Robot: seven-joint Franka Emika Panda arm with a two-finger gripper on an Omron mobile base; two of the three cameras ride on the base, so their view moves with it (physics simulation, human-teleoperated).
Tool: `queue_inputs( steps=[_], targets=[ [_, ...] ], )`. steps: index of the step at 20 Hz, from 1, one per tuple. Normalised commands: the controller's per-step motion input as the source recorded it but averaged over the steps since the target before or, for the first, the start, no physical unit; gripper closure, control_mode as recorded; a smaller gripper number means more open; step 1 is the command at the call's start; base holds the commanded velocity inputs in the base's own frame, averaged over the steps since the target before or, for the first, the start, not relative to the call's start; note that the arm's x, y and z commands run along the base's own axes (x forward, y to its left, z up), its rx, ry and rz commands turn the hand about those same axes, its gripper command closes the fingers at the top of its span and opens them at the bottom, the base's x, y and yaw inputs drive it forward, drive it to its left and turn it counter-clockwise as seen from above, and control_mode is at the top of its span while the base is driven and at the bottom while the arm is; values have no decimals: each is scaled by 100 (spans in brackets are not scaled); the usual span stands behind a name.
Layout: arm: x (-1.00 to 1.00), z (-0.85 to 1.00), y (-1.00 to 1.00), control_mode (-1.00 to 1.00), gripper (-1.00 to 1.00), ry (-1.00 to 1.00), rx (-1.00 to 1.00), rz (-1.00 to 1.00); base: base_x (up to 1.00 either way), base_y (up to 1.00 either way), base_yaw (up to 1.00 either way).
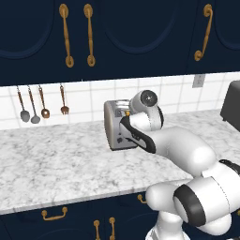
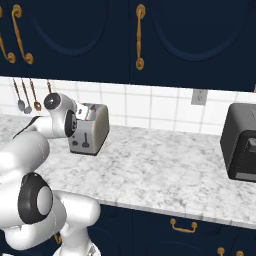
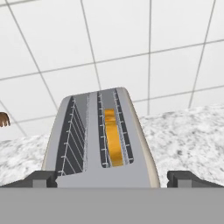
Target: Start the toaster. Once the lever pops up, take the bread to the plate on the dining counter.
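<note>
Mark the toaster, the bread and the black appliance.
toaster (image 2: pixel 95 127): right base view, on its grey side panel.
bread (image 3: pixel 113 138): hand view, on the crust edge down in the right slot.
black appliance (image 2: pixel 245 142): right base view, on its front face.

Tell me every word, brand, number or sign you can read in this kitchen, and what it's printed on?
None can be read.
The toaster: plain grey faces, no brand or dial numbers legible.
The black appliance: no visible lettering.
The wall outlet: blank plate.
The cabinet doors: bare but for gold handles.
</note>
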Motion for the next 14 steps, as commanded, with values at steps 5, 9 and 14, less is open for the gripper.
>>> queue_inputs(
  steps=[5, 9, 14],
  targets=[
    [0, 0, 0, -100, -100, 0, 0, 0, 0, 0, 0],
    [0, 0, 0, -100, -100, 0, 0, 0, 0, 0, 0],
    [0, 0, 0, -100, -100, 0, 0, 0, 0, 0, 0]
  ],
)
